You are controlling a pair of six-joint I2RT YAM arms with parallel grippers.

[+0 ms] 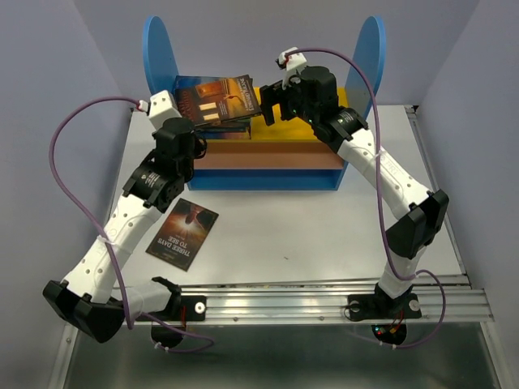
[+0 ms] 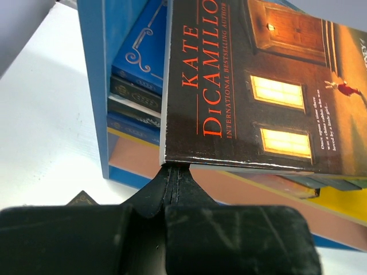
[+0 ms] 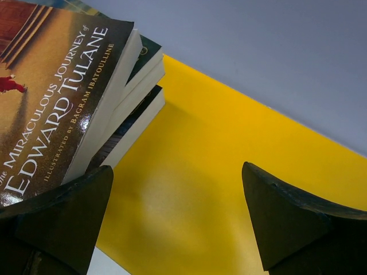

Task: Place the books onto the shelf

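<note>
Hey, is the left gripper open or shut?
Shut. Left wrist view: fingers of the left gripper pressed together at the edge of the dark orange book; whether pinching it, cannot tell.

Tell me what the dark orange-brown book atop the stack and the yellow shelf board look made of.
Dark orange-brown paperback book: paper with a glossy coated cover; highlights glint on it, and pale page edges show in the right wrist view. Yellow top board of the shelf: smooth painted board, perhaps wood or fibreboard; even colour, soft sheen, no visible grain.
</note>
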